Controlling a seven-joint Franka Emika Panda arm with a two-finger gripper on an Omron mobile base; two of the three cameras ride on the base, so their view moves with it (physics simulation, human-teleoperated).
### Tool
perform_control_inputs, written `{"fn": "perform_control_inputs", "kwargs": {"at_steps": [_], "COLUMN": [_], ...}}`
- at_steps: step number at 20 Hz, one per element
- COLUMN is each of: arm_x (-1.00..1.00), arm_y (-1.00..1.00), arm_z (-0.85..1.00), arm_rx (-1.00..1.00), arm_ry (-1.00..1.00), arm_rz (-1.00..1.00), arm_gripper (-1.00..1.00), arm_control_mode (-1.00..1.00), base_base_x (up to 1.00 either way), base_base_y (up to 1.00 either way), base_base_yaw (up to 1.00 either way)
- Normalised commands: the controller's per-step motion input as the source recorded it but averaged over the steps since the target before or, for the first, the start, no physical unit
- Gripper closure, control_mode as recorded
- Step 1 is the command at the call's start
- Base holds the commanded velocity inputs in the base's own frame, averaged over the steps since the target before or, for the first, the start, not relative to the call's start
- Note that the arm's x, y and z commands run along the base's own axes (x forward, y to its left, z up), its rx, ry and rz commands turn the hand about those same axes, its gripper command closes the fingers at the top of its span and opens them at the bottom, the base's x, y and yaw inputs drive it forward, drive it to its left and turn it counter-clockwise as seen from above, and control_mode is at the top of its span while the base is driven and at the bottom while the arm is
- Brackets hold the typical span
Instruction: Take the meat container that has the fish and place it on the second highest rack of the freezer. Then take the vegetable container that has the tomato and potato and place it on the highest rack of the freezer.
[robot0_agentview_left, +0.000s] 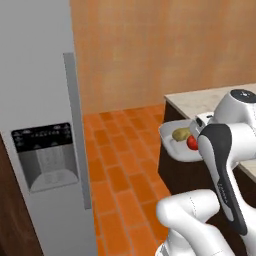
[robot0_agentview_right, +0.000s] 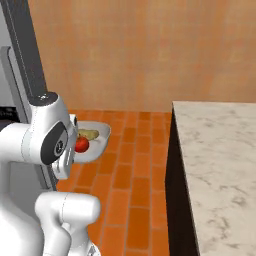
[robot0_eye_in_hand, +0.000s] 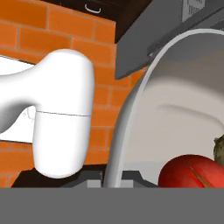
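Gripper pinches vegetable container (robot0_agentview_left: 176, 145) rim, tomato (robot0_agentview_left: 192, 143) and potato (robot0_agentview_left: 181, 134) inside; open freezer door (robot0_agentview_left: 45, 100) stands beyond; bench (robot0_agentview_right: 220, 155) behind.

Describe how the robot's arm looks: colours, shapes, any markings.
The arm has glossy white, rounded, tube-like segments with bulbous joints. A dark grey band runs along one link, and a dark cap tops the upper joint. A dark disc marks a joint in the right base view. No cables visible.
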Motion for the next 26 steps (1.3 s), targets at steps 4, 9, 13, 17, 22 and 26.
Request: {"fn": "perform_control_inputs", "kwargs": {"at_steps": [4,9,13,17,22,26], "arm_x": [0.0,0.0,0.0,0.0,0.0,0.0], "arm_y": [0.0,0.0,0.0,0.0,0.0,0.0], "arm_z": [0.0,0.0,0.0,0.0,0.0,0.0], "arm_rx": [0.0,0.0,0.0,0.0,0.0,0.0], "arm_ry": [0.0,0.0,0.0,0.0,0.0,0.0], "arm_rz": [0.0,0.0,0.0,0.0,0.0,0.0], "arm_gripper": [1.0,1.0,1.0,1.0,1.0,1.0], "arm_control_mode": [1.0,1.0,1.0,1.0,1.0,1.0], "base_base_x": [1.0,1.0,1.0,1.0,1.0,0.92], "base_base_y": [-0.26,-0.21,-0.25,-0.19,-0.11,0.0], "base_base_yaw": [0.0,0.0,0.0,0.01,0.05,0.27]}}
